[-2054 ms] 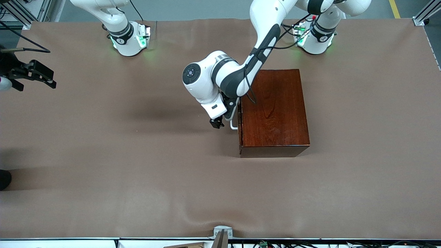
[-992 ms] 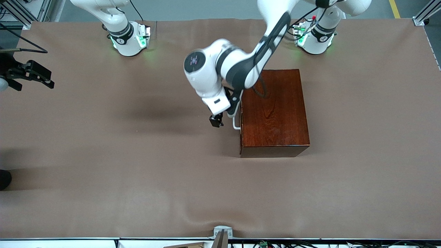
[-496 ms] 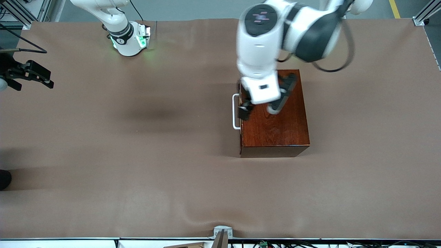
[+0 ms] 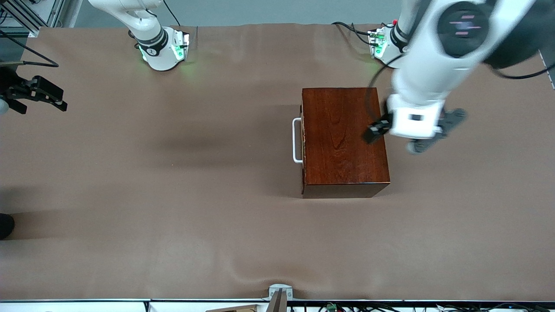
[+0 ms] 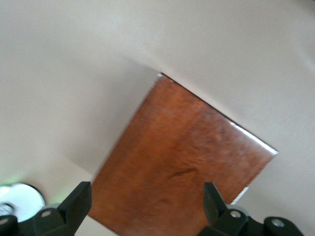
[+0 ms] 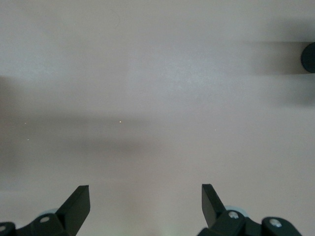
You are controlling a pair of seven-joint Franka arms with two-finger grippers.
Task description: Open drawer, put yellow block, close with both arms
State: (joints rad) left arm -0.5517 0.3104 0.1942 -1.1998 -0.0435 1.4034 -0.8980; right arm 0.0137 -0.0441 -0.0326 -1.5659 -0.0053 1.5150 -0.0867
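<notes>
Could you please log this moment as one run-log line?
glossy mahogany wooden box: drawer shut | left gripper: open, above box | right gripper: open, waiting at table's edge

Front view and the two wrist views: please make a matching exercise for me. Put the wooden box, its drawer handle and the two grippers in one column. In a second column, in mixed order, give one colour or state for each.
Column one
1. wooden box
2. drawer handle
3. left gripper
4. right gripper

Column two
A. open, over the bare table cover at the right arm's end of the table
B. white
C. glossy reddish-brown
D. open, over the wooden box

Right pairs: 1-C, 2-B, 3-D, 4-A.
</notes>
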